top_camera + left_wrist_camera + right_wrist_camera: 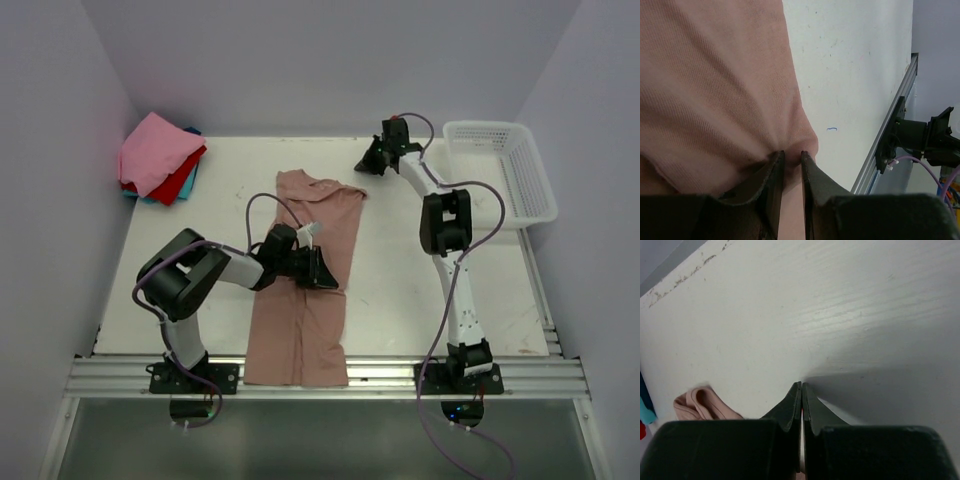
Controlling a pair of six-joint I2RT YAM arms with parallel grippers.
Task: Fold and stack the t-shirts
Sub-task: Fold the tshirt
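Three or so folded t-shirts [160,160] sit stacked in the far left corner of the surface [385,280], bright pink on top, red and blue under it, well apart from the work. Left claw [328,272] is clamped on the right-hand edge of the dusty-pink shirt [300,330], which lies lengthwise mid-surface with its hem hanging over the near rail [400,372]. The wrist view shows only a thin pinch of cloth between the fingers [771,185], so a pull across could slip the edge out, or drag the whole shirt sideways instead of folding it. Right claw [362,166] is pressed together just beside the shirt's far right corner. Its wrist view shows bare surface ahead and a fold of pink cloth off to the left, so it looks closed on nothing, though I can't fully tell. If so, a two-arm fold lifts one side only and skews the crease. White basket [500,170] is far right, out of the way.
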